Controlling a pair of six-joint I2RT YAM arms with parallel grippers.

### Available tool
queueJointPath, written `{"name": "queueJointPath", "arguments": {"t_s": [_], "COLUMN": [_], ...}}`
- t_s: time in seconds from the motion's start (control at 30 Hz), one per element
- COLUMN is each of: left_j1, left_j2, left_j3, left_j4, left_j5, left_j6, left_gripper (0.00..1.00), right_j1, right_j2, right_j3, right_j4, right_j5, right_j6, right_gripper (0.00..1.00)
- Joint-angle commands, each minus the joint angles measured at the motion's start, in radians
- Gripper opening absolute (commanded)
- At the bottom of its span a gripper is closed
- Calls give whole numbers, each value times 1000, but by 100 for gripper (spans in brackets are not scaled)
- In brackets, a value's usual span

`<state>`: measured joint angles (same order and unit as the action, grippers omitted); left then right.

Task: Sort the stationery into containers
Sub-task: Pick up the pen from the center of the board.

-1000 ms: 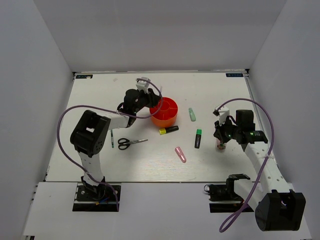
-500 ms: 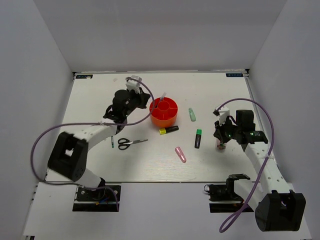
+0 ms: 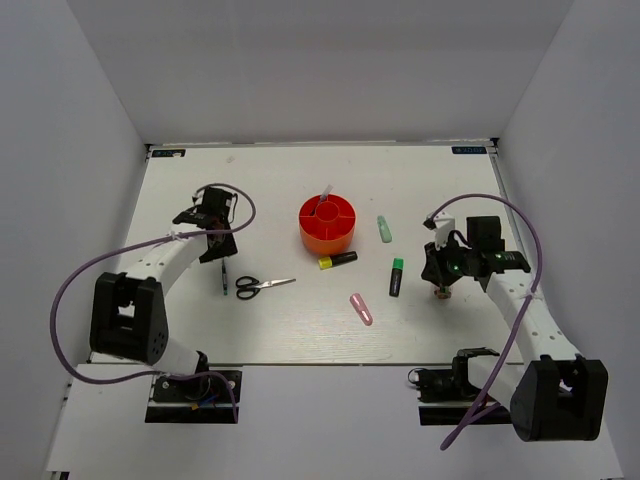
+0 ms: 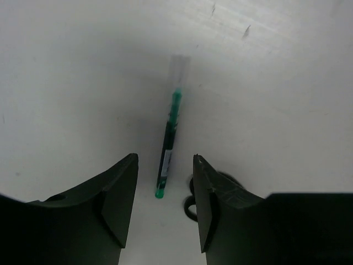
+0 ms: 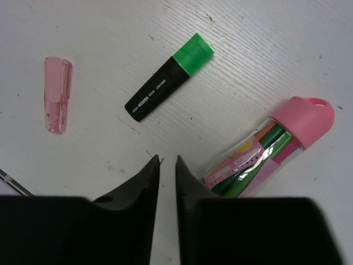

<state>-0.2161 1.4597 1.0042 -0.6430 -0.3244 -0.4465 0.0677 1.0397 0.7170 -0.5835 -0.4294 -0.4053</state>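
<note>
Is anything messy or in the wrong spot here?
Nothing is broken or spilled. But the scissors, thin pen, green-capped marker and pink highlighter lie loose on the table, outside the red organizer. The pink-capped tube lies on its side.

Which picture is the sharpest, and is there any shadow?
Right wrist view: sharpest, the print on the green-capped marker shows. Left wrist view: softer, faint shadow beside the pen, dim toward the left. Top view: even light, things tiny.
</note>
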Motion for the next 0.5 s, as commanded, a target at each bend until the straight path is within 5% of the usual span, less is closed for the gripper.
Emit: {"name": "queueJointPath", "arguments": {"t_s": [0.0,0.27,0.47], "left_j1": [14,23,63], "left_j2": [-7,123,188], "left_j3": [-6,-19,-67], "left_j4": [-103,-55,28], "left_j5": [22,56,96], "left_j6": [-49,-47,-32], "left_gripper": [55,55,44], "right_j1": [7,7,3], "right_j2": [17,36,27], "right_j3": [53,53,47], "right_j4": [-9,-7,-9], "right_j5": [-35,-14,-5], "right_j6": [37,40,46], "right_gripper": [25,29,29]}}
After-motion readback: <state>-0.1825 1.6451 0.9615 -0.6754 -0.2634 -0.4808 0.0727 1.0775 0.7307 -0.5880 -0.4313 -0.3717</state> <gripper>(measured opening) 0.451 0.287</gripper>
